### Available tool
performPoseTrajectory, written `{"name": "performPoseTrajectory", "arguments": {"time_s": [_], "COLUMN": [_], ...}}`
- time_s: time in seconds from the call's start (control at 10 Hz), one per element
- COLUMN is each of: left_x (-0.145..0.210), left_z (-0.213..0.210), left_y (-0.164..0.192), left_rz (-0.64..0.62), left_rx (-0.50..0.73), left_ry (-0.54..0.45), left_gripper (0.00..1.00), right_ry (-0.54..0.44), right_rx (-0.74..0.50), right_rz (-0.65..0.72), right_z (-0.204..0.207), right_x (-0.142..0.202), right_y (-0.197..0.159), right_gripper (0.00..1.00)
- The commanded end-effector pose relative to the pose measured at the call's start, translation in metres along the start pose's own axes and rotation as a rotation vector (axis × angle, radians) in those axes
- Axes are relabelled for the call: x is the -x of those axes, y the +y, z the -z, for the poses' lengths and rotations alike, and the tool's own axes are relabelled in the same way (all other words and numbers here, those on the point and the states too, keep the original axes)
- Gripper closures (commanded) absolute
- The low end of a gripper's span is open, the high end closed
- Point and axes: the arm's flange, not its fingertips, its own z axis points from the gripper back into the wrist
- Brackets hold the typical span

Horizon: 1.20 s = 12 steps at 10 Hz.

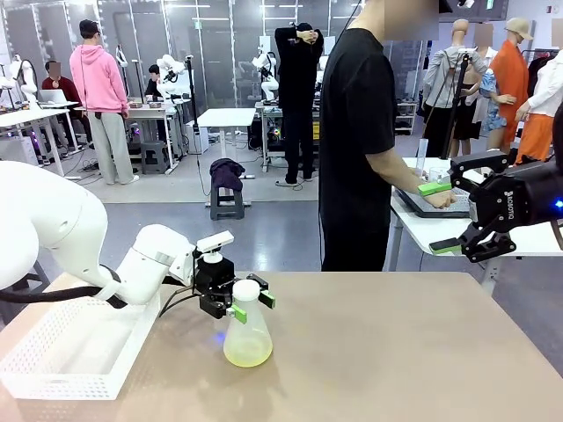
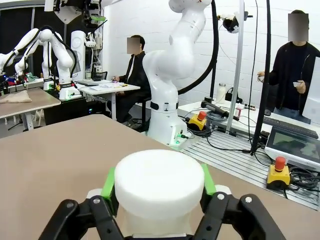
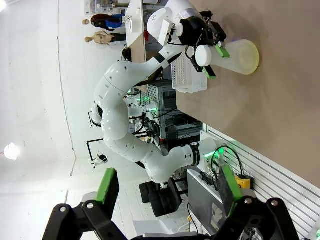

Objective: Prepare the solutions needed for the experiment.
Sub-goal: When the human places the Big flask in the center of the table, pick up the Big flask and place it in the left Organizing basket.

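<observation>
A conical flask (image 1: 247,334) stands near the middle of the bench (image 1: 396,352), just right of a white perforated tray (image 1: 62,352). The solution (image 1: 247,353) lies in it as a shallow yellow-green layer at the bottom. The left gripper (image 1: 249,302) has its green pads on either side of the flask's neck, and in the left wrist view the pads (image 2: 108,186), below the white stopper (image 2: 159,182), do not yet press on the neck; the jaws seem to be closing onto it, though a firm grip cannot be confirmed. The right gripper (image 1: 444,215) hangs high at the far right with its jaws wide open and empty.

The step in hand looks like securing the flask by its top. Next, the grip should settle squarely before any lift, keeping the flask upright so the liquid does not slosh.
</observation>
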Motion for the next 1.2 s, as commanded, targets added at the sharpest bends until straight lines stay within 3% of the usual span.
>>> {"name": "performPoseTrajectory", "arguments": {"time_s": [0.0,0.1,0.2,0.3,0.4,0.5,0.7,0.8,1.1], "left_x": [0.001,0.001,0.001,0.001,0.0,0.0,-0.005,-0.011,-0.05], "left_z": [-0.004,-0.005,-0.005,-0.006,-0.007,-0.008,-0.009,-0.01,-0.028], "left_y": [-0.002,-0.002,-0.002,-0.002,-0.002,-0.002,-0.006,-0.008,-0.036], "left_rz": [-0.016,-0.02,-0.021,-0.021,-0.023,-0.025,-0.013,-0.007,0.066], "left_rx": [0.015,0.012,0.011,0.012,0.012,0.014,0.022,0.003,0.015], "left_ry": [-0.007,-0.011,-0.014,-0.012,-0.015,-0.014,0.023,0.027,-0.006], "left_gripper": [0.44,0.76,0.63,0.95,0.82,1.0,1.0,0.93,0.93], "right_ry": [0.001,0.001,0.001,0.001,0.001,0.001,0.001,0.001,0.001], "right_rx": [-0.006,-0.006,-0.006,-0.006,-0.006,-0.006,-0.006,-0.006,-0.006], "right_rz": [-0.007,-0.007,-0.007,-0.007,-0.007,-0.007,-0.007,-0.007,-0.007], "right_z": [0.0,0.0,0.0,0.0,0.0,0.0,0.0,0.0,0.0], "right_x": [0.0,0.0,0.0,0.0,0.0,0.0,0.0,0.0,0.0], "right_y": [0.0,0.0,0.0,0.0,0.0,0.0,0.0,0.0,0.0], "right_gripper": [0.0,0.0,0.0,0.0,0.0,0.0,0.0,0.0,0.0]}}
